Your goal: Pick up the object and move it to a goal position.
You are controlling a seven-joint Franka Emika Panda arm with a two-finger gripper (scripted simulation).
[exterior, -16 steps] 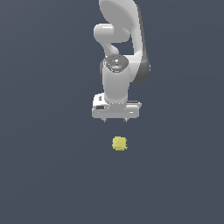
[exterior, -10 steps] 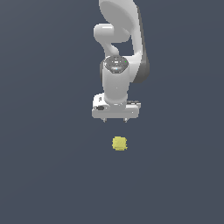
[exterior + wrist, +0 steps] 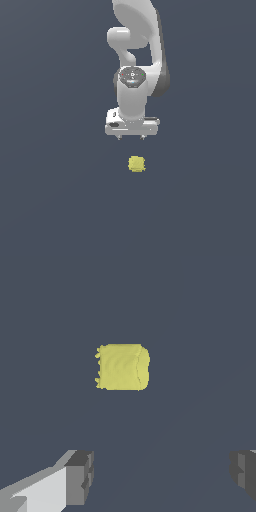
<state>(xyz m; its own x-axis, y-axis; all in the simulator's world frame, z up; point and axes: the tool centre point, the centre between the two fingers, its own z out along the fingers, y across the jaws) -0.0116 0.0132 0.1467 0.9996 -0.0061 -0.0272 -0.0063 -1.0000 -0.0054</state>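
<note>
The object (image 3: 136, 164) is a small pale-yellow, lumpy blob lying on the dark grey floor, much narrower than my gripper. In the exterior view my white gripper (image 3: 130, 137) hangs pointing down, a short way from the object, which shows just below it and slightly toward the exterior view's right. The jaws stand wide apart and hold nothing. In the wrist view the object (image 3: 122, 367) lies ahead of the two grey fingertips (image 3: 80, 477), outside the gap between them.
A flat, uniform dark grey surface (image 3: 55, 190) fills both views. The white arm (image 3: 137, 45) rises behind the gripper in the exterior view. No other objects show.
The gripper has hardly moved. The object has not moved and the jaws have stayed open.
</note>
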